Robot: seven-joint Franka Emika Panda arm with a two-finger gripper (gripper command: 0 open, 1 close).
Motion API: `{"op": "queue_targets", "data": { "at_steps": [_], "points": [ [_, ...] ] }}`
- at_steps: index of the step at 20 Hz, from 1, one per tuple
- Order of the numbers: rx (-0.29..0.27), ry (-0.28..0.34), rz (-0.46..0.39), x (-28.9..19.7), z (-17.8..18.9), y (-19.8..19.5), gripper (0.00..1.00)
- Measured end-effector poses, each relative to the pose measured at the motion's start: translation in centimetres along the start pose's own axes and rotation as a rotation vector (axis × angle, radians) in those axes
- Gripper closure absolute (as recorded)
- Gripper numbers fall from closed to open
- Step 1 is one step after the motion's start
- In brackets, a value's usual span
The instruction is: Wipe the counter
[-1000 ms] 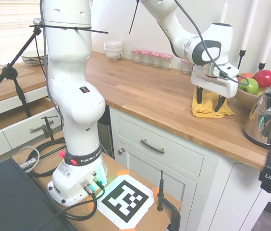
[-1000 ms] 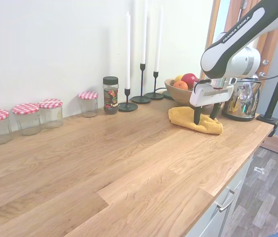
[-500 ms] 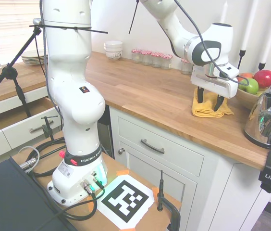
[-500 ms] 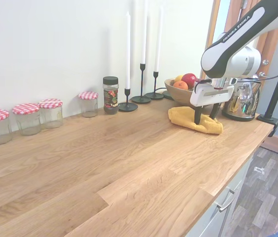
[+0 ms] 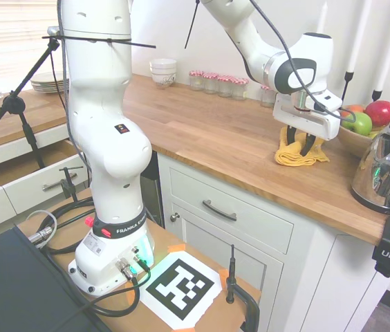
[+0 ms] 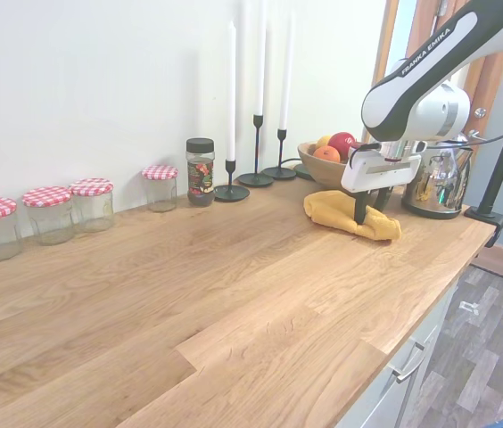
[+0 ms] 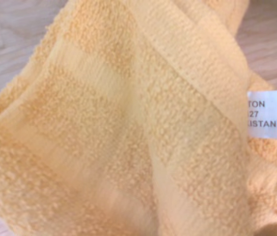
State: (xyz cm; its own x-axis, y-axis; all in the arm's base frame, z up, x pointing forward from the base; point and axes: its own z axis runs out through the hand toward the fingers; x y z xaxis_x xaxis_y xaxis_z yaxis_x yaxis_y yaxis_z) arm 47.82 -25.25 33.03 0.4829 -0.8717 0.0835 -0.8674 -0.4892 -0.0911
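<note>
The long honey-brown butcher-block counter [image 5: 229,142] runs from the upper left to the right edge of your first exterior view, atop white panelled cabinets [image 5: 250,235] with metal handles, and fills the lower half of your second exterior view [image 6: 189,294]. On it, right of centre in both wide views, lies a bunched yellow terry cloth [image 5: 293,155] [image 6: 345,214]. The white arm's two-finger gripper [image 5: 299,146] [image 6: 367,210] points straight down into that cloth, its dark fingers [image 5: 310,144] drawn close together and pinching a fold of the fabric between them. Your wrist view is filled by the cloth's ribbed pile [image 7: 128,128], with a small white care label [image 7: 265,115] at the right and slivers of wood at the corners. Just behind the cloth sits a wooden bowl of red, green and orange fruit [image 5: 364,121] [image 6: 327,160], and beside it a shiny steel kettle [image 5: 388,169] [image 6: 434,183]. Against the wall stand three black candlesticks with white candles [image 6: 256,116], a dark-lidded spice jar [image 6: 200,171] and glass jars with red-checked lids [image 6: 73,207]. A stack of white bowls [image 5: 163,71] sits at the counter's far end.
</note>
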Motion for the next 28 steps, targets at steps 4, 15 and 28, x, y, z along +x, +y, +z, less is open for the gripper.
{"op": "queue_targets", "data": {
  "at_steps": [4, 15, 28],
  "points": [
    [0.004, -0.001, 0.004, 0.0, 0.0, -0.1, 1.00],
    [0.007, -0.001, -0.012, -0.4, -0.1, -0.7, 1.00],
    [0.005, 0.018, -0.151, -11.0, 0.1, -11.0, 1.00]
  ]
}}
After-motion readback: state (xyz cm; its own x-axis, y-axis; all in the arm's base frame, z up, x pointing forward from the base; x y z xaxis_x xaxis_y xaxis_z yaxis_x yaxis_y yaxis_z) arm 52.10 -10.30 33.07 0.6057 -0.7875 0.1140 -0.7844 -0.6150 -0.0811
